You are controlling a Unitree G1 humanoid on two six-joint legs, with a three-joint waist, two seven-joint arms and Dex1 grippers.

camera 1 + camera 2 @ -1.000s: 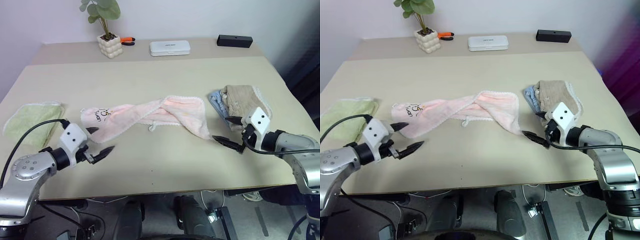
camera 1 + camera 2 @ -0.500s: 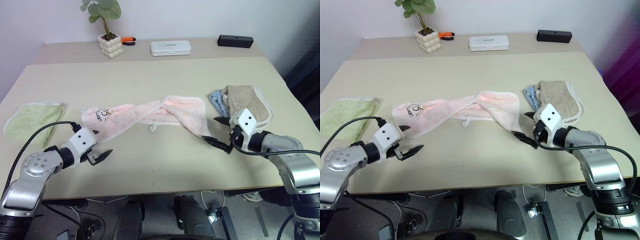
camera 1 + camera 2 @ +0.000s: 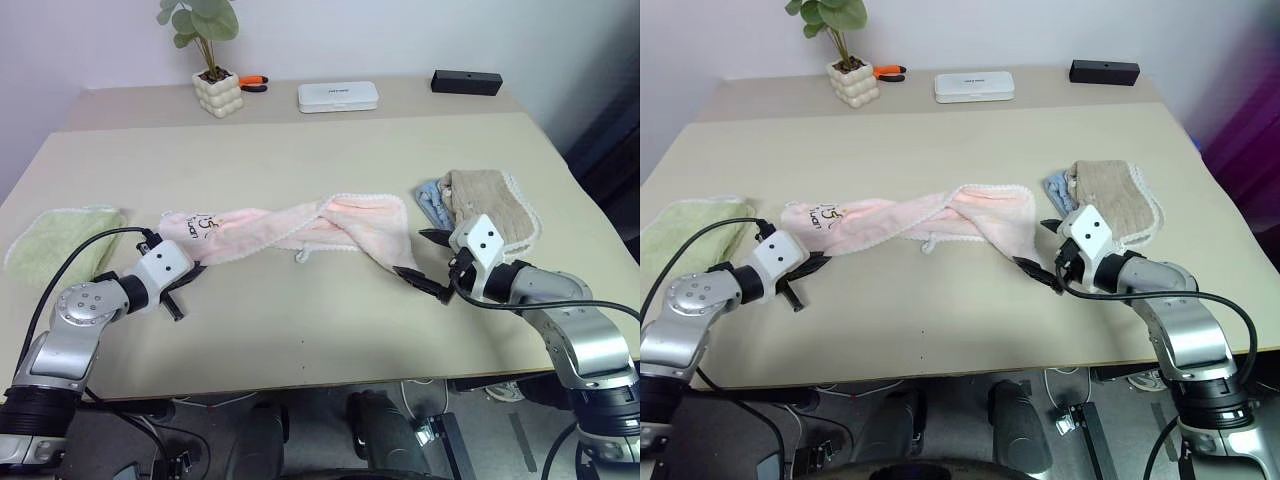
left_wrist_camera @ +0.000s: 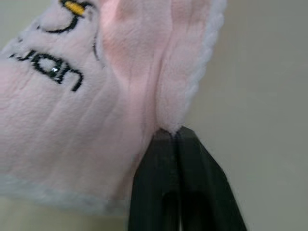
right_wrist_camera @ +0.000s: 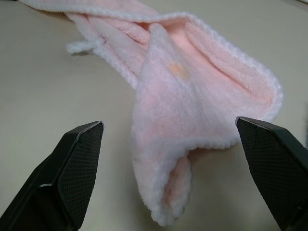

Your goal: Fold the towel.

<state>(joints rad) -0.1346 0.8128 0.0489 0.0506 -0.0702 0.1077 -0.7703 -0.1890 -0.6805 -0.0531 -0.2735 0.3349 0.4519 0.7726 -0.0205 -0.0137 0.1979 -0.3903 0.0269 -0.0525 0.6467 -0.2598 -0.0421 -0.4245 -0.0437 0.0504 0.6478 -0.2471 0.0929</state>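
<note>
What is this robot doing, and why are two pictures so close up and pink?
It is a robot with two arms, standing at a table. Two pictures come from cameras in its head, looking down. The close ones come from little cameras on its wrists.

A pink towel lies twisted on the table. The left gripper has its black fingers pinched shut on the towel's end with the dark stitched writing. The right gripper is open, its fingers spread either side of the other end.

Also there: a green towel, a beige and blue towel pile, a potted plant, a white box.
</note>
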